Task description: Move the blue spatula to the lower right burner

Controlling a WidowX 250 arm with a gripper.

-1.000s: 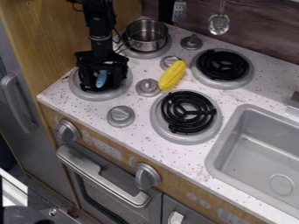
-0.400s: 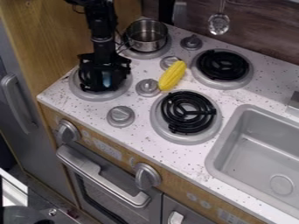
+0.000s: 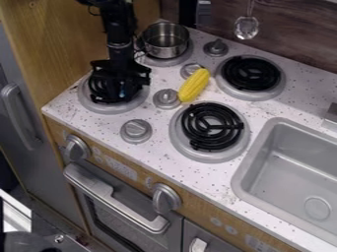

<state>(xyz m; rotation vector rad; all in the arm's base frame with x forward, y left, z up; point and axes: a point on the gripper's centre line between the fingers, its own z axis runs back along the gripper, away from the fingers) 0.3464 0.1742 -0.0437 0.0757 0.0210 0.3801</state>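
The black claw (image 3: 123,94) hangs over the front left burner (image 3: 109,109), its dark, angular parts blending into the black coil beneath. Whether it is spread, pressed together or pinching something I cannot tell, black on black as it is. A small sliver of blue, the part of the blue spatula (image 3: 122,92) that shows, sits in among the claw's lower parts, above that same burner; whether it is gripped or merely touched is unclear. The lower right burner (image 3: 211,126) has a black coil of concentric rings with spokes meeting at the middle, set in a round, smooth grey rim. The surface (image 3: 197,179) is whitish and strewn with dark specks (rather like a bird's egg). A yellow corn cob (image 3: 194,85), long, tapered and bumpy with kernels, lies at a slant between the back right burner (image 3: 251,74) and a rounded grey knob (image 3: 166,98). A shiny metal pot (image 3: 165,40), round and straight-walled, stands on the back left burner (image 3: 170,61). On the right, the grey sink (image 3: 243,170) has rounded corners and a circular drain. Grained tan wood (image 3: 62,44) makes the side panel, and a ladle (image 3: 247,27) with a pitted, glinting bowl hangs before the dark wood backing (image 3: 289,34).
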